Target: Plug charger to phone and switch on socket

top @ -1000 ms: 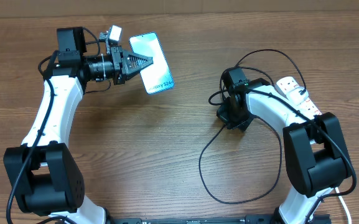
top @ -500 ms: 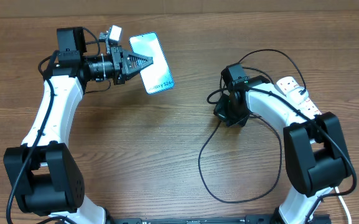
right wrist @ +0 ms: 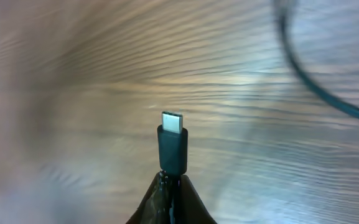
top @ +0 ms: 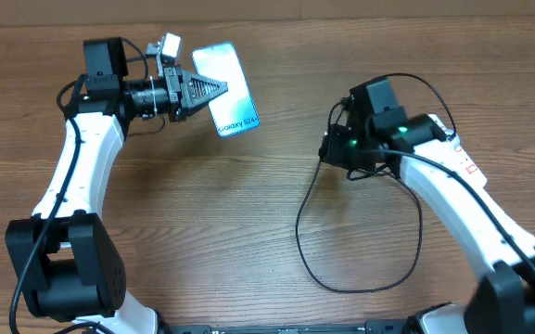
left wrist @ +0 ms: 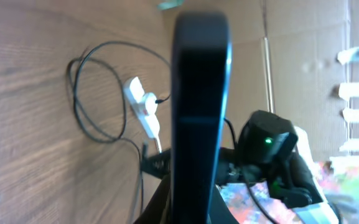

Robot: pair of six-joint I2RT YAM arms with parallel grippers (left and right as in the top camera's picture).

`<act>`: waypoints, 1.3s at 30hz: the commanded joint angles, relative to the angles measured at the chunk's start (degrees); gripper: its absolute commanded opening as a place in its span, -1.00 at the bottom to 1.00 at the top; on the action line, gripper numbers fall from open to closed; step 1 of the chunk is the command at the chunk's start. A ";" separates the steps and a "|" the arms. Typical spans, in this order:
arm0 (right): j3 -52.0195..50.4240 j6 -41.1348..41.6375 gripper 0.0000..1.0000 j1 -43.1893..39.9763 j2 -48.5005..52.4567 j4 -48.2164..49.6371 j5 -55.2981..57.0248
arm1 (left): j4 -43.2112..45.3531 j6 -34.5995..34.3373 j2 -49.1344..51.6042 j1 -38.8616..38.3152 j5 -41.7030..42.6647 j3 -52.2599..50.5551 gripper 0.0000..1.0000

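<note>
My left arm (top: 82,158) reaches up the left side of the surface (top: 202,213), elbow bent, with the wrist rolled sideways and pointing right. My left jaws are clamped on one long edge of the phone (top: 225,90), whose bright screen faces up at the back, just left of the middle. My left wrist camera sees it edge-on as a dark slab.

My right arm (top: 452,199) bends in from the right, and its wrist is over the middle right of the surface. My right jaws are pinched tight on the charger (right wrist: 172,149) at its connector. The metal tip stands clear of them above the wood. Its cable (top: 297,241) trails in a wide loop on the surface. The socket (left wrist: 143,109) lies at the far right, partly under my right arm.
</note>
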 commanded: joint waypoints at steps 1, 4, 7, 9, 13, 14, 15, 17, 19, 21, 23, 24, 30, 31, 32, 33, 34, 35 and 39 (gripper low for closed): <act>1.88 -9.07 -0.92 0.50 -4.79 -0.15 -10.69 | 5.14 -1.57 -0.24 -0.13 7.72 0.22 -0.92; 1.88 -10.38 -0.92 1.38 -7.32 -1.07 -12.17 | 10.91 -4.92 -0.24 -0.17 10.19 0.22 -0.92; 1.88 -11.39 -0.92 3.28 -9.20 -2.49 -10.54 | 14.53 -6.23 -0.24 -0.79 11.06 0.22 -0.92; 1.88 -11.37 -0.92 4.90 -10.12 -3.21 -9.79 | 15.65 -6.16 -0.24 -1.70 11.39 0.22 -0.92; 2.25 -11.37 -0.92 7.78 -11.63 -3.69 -8.94 | 18.40 -4.87 -0.24 -4.13 10.93 0.22 -0.92; 2.80 -11.34 -0.92 8.50 -11.80 -4.22 -7.56 | 19.10 -4.57 -0.24 -4.76 10.56 0.22 -0.92; 3.80 -11.32 -0.92 9.42 -11.87 -5.44 -4.98 | 19.50 -4.37 -0.24 -5.49 9.88 0.22 -0.91; 6.03 -10.91 -0.92 11.15 -11.87 -8.48 0.81 | 19.58 -3.85 -0.24 -6.60 8.35 0.22 -0.92; 8.15 -10.91 -0.92 12.94 -11.87 -11.23 5.62 | 19.56 -2.69 -0.24 -7.65 7.10 0.22 -0.92; 9.73 -10.73 -0.92 14.38 -11.87 -12.79 8.09 | 19.58 -1.73 -0.24 -8.46 6.47 0.22 -0.91; 10.47 -10.73 -0.92 15.58 -11.87 -13.09 8.24 | 19.56 -0.46 -0.24 -9.27 6.03 0.22 -0.92; 10.47 -10.73 -0.92 16.04 -11.87 -13.07 8.22 | 19.54 -0.15 -0.24 -9.62 5.73 0.22 -0.91; 10.47 -10.73 -0.92 18.64 -11.87 -13.07 8.04 | 19.56 1.38 -0.24 -10.54 5.25 0.22 -0.92; 10.47 -10.73 -0.93 18.93 -11.87 -12.85 8.07 | 19.58 1.38 -0.24 -10.54 5.27 0.22 -0.91; 10.47 -10.73 -0.92 19.08 -11.85 -12.59 8.07 | 19.56 1.68 -0.24 -10.54 5.31 0.22 -0.92; 10.47 -10.71 -0.92 19.08 -11.85 -12.44 8.07 | 19.54 1.81 -0.24 -10.54 5.31 0.22 -0.92; 10.47 -10.69 -0.92 19.08 -11.85 -12.41 8.13 | 19.54 1.81 -0.24 -10.56 5.29 0.22 -0.92; 10.47 -9.99 -0.93 19.04 -11.85 -12.44 8.70 | 19.56 1.86 -0.24 -10.54 5.27 0.22 -0.92; 10.47 -3.85 -0.88 18.86 -11.85 -12.44 15.26 | 18.84 2.84 -0.24 -10.05 2.86 0.22 -0.91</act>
